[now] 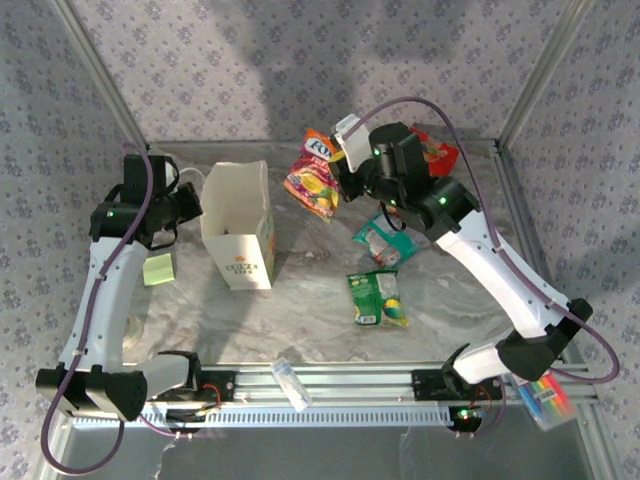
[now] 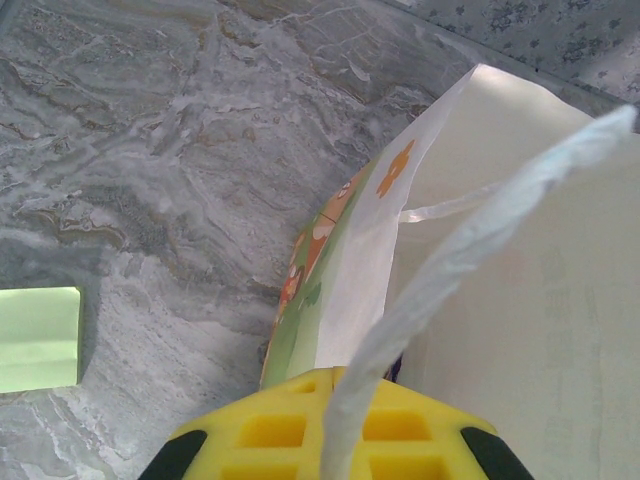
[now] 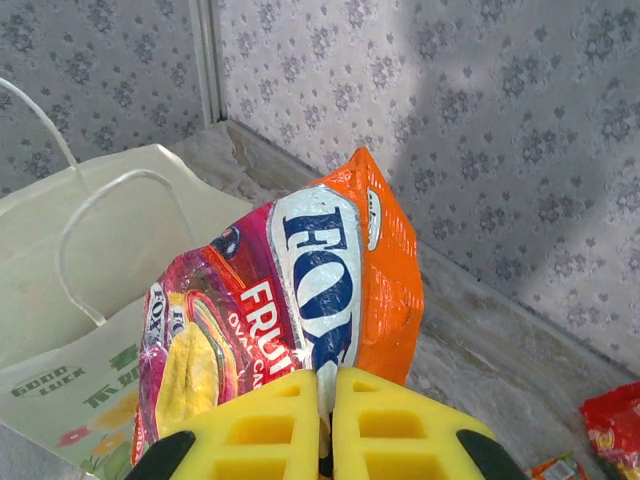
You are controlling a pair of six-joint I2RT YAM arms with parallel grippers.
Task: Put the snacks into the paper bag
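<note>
Yellow fingers of our right end effector [image 3: 326, 390] clench the orange snack packet [image 3: 300, 300] by its edge, with the paper bag [image 3: 60, 385] below and to their left. Our left end effector [image 2: 335, 405] is clamped on the bag's cord handle. We should carry the packet over the open mouth, clear of the cord handles [image 2: 470, 240], and lower it inside before letting go.

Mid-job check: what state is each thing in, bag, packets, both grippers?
paper bag: upright, mouth open.
left gripper: shut on the paper bag's cord handle.
right gripper: shut on the orange packet.
orange packet: held off the table, outside the bag.
teal packet: flat on the table.
green packet: flat on the table.
red packet: on the table, partly behind the right arm.
</note>
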